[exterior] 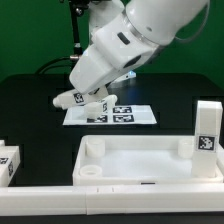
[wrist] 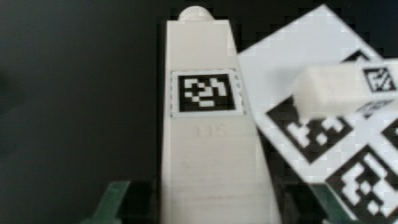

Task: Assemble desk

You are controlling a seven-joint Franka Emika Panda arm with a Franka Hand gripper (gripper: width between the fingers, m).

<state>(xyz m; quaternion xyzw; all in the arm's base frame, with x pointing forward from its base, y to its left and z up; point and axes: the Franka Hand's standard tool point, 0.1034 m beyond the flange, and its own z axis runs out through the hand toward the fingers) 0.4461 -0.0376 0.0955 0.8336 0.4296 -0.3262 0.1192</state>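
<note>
My gripper (wrist: 208, 203) is shut on a white square-section desk leg (wrist: 205, 110). The leg runs lengthwise away from the jaws, its tag faces the wrist camera, and a green finger (wrist: 118, 200) sits at each side. In the exterior view the gripper (exterior: 88, 96) holds this leg (exterior: 72, 99) low over the left end of the marker board (exterior: 135, 115). A second leg (exterior: 108, 104) lies on that board, shown in the wrist view as a short white block (wrist: 347, 85). The white tabletop (exterior: 140, 165) lies nearer the front, with one leg (exterior: 206, 128) standing upright at its right corner.
Another tagged leg (exterior: 8, 160) lies at the exterior view's left edge, beside the tabletop. A long white rail (exterior: 110, 205) runs along the front. The table surface is black, and the arm's bulk hangs above the marker board.
</note>
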